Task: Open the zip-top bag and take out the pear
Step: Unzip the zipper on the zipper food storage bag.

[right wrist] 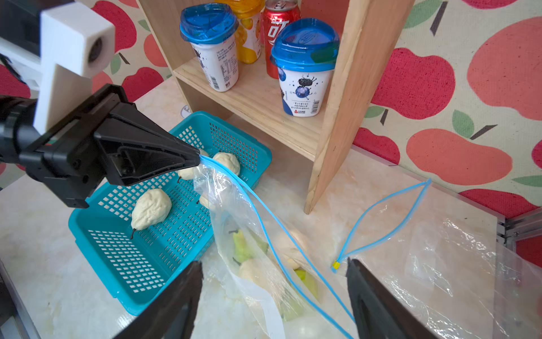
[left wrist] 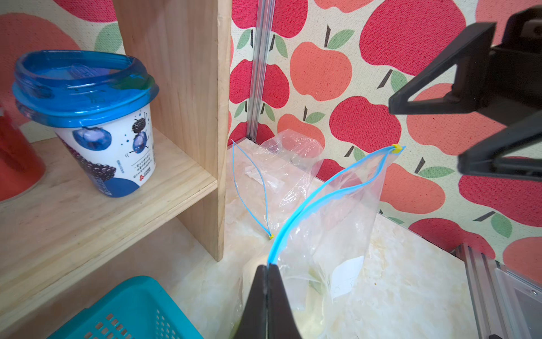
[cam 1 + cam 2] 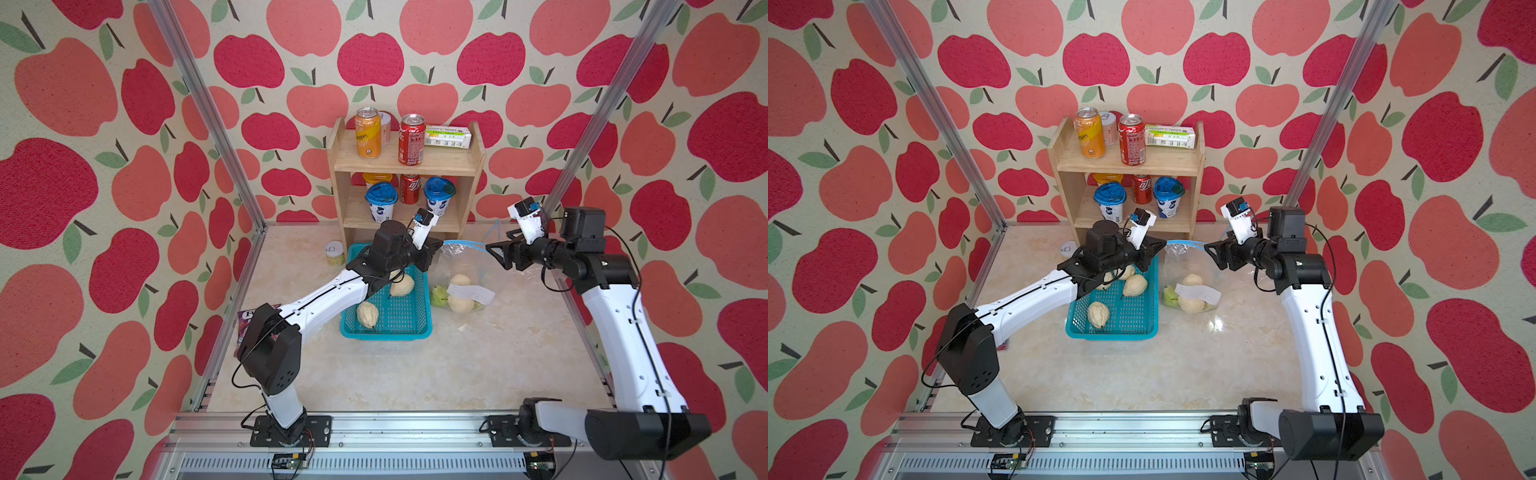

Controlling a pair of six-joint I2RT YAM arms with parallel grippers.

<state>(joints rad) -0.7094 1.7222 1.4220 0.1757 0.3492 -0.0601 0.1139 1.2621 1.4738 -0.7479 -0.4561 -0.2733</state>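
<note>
Left wrist view showed us the bench (image 2: 410, 278) and, near its back edge, the zip-top bag (image 2: 337, 211), mouth partly parted, the pear (image 3: 459, 279) still inside in a top view. The left end effector (image 2: 267, 265) clamped its zip; the right end effector (image 1: 272, 262) stood apart.

White arm shells (image 3: 332, 297), black joints (image 3: 272, 353), cables (image 3: 642, 332), perhaps screw holes (image 3: 642, 377)

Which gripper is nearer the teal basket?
Left. The left gripper, shut on the zip-top bag, is by the far corner of the basket; the right gripper is open beyond the bag.
</note>
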